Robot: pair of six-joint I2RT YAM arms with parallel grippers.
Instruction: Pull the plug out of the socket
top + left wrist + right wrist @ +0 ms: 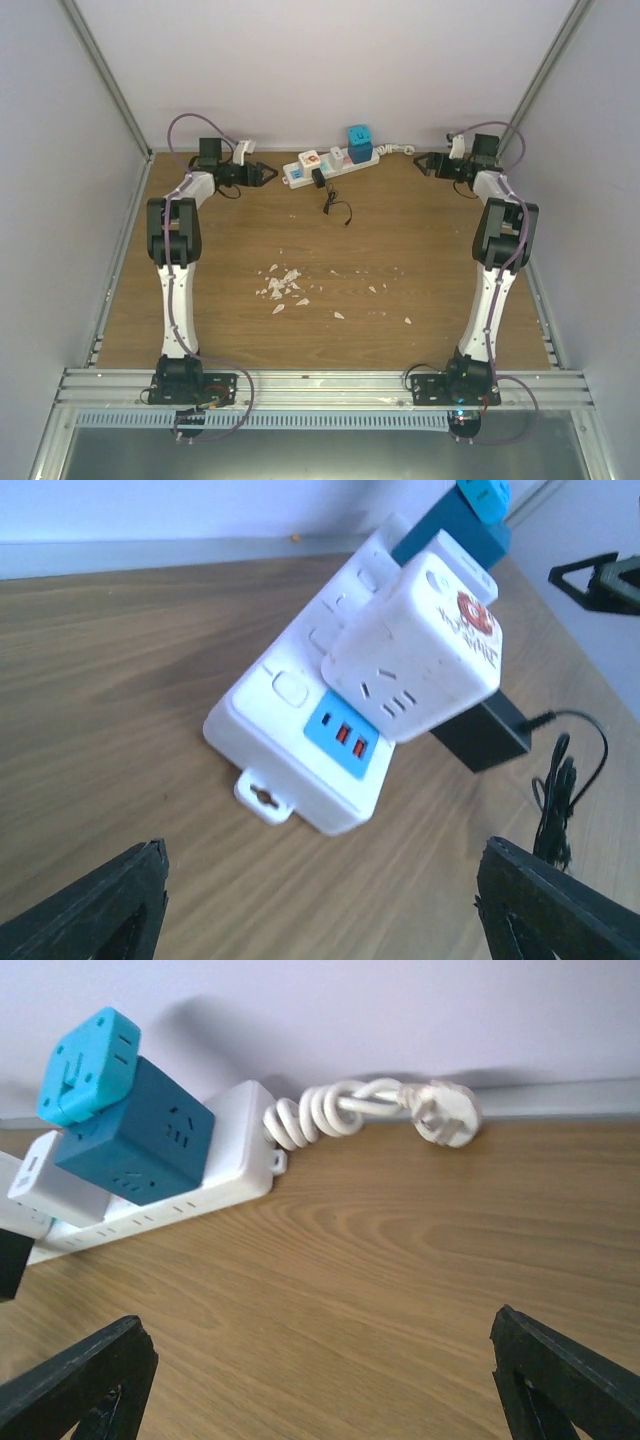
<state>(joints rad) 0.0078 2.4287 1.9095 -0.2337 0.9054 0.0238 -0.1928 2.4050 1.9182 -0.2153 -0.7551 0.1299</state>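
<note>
The socket (296, 176), a long white power strip, lies at the back middle of the table. Plugged into it are a white cube adapter (420, 650), a black plug block (480, 735) with a thin black cord (555, 800), a small white plug (55, 1190), and a dark blue cube (140, 1140) topped by a cyan cube (88, 1065). My left gripper (272, 174) is open just left of the strip's end (290, 740), with bare wood between its fingers. My right gripper (418, 163) is open to the right of the strip's other end (215, 1175), holding nothing.
The strip's coiled white cord (330, 1110) and its wall plug (445, 1115) lie along the back wall. White flakes (282, 285) are scattered mid-table. Walls close in the left, right and back sides. A metal rail (320, 385) runs along the near edge.
</note>
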